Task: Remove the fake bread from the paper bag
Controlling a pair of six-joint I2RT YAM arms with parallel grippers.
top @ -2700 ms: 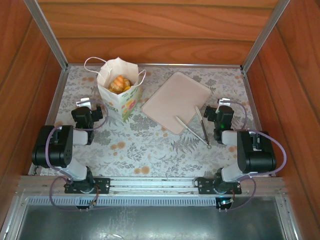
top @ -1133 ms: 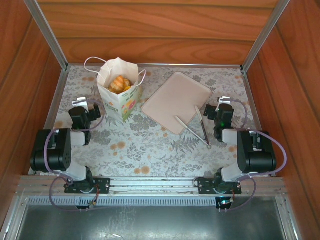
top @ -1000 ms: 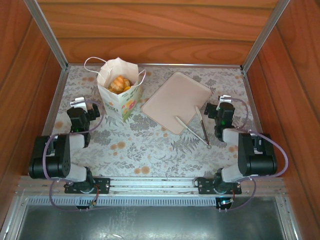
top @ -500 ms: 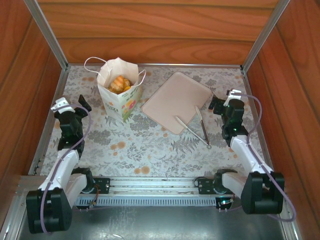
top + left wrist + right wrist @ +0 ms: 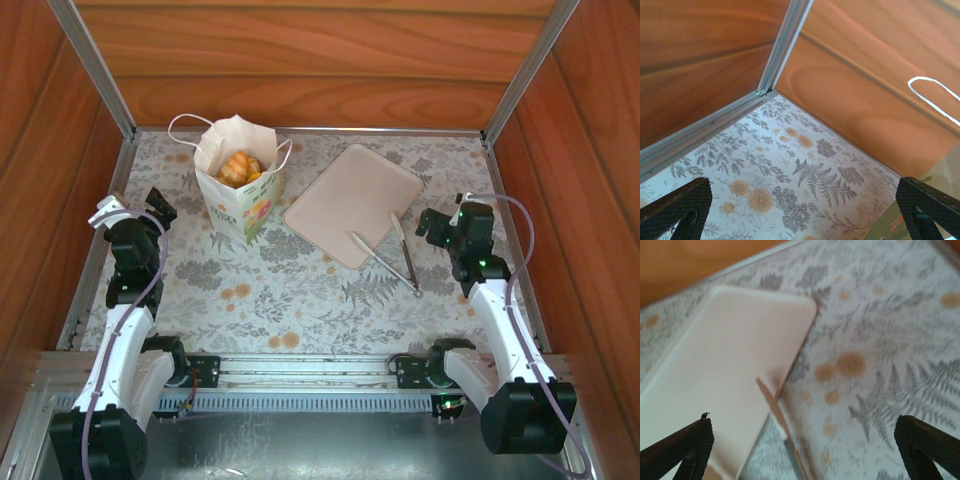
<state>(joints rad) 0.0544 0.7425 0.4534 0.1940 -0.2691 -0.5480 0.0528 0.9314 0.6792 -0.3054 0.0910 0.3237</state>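
Fake bread (image 5: 240,166): none out yet; every piece that shows is heaped inside the paper bag (image 5: 243,205). Step in hand, as I judge it: the opening approach, with nothing grasped.

Top view, clock read from the table centre.
- Left gripper (image 5: 132,210) at 9 o'clock, jaws spread wide and empty over the floral table (image 5: 290,290). Its wrist view faces the far left corner, with a white cord handle (image 5: 935,97) at the right edge.
- Right gripper (image 5: 450,218) at 3 o'clock, also spread wide and empty.
- Tongs (image 5: 395,255) between 3 and 4 o'clock: joined end nearest, arms apart, tips lying on the near edge of the pink tray (image 5: 340,195).
- Pink tray at 1 o'clock, otherwise bare.
- Paper bag at 11 o'clock, upright, mouth open, bread showing at the top.

Next move, my judgement: the left gripper is closest to the bag. It needs to rise above the rim, then descend straight into the mouth onto one top piece. The bag looks light and may tip.
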